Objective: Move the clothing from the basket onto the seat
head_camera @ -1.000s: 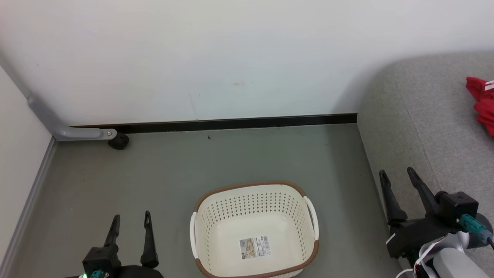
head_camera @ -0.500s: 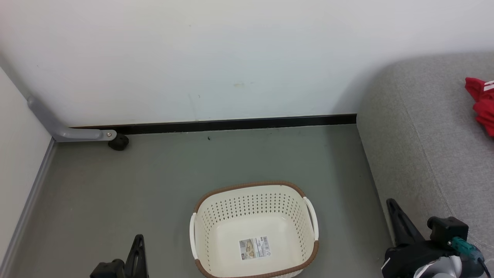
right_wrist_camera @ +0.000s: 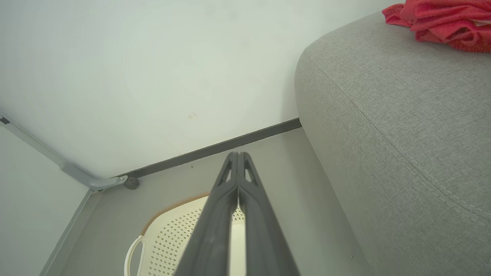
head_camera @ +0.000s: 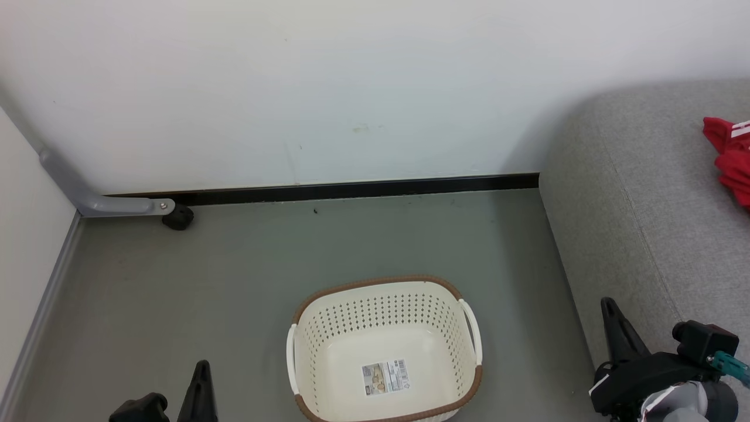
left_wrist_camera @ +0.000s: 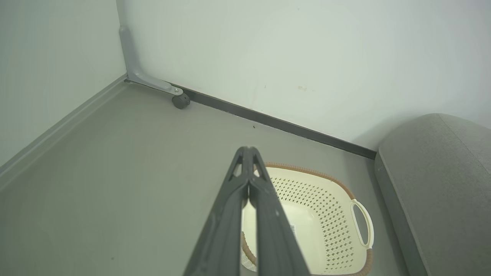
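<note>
— How are the hands held?
— Left hand (head_camera: pixel 202 366) and right hand (head_camera: pixel 607 302) are clamped shut, empty, pointed forward beside the basket (head_camera: pixel 375 282).
— The clothing (head_camera: pixel 729 158)?
— Laid on the seat (head_camera: pixel 644 205); the basket is set on the grey floor (head_camera: pixel 234 281) near the white wall (head_camera: pixel 351 88).

Home-style room corner, probably a mock-up. Grey upholstered seat (head_camera: pixel 644 193) at right with red clothing (head_camera: pixel 729 158) lying on it, perforated laundry basket (head_camera: pixel 381 310) on bare grey floor (head_camera: pixel 234 281). Plain white wall (head_camera: pixel 351 88), black skirting (head_camera: pixel 351 189). Grey bracket (head_camera: pixel 117 205) on a caster (head_camera: pixel 177 218) at left: looks like a movable partition.
</note>
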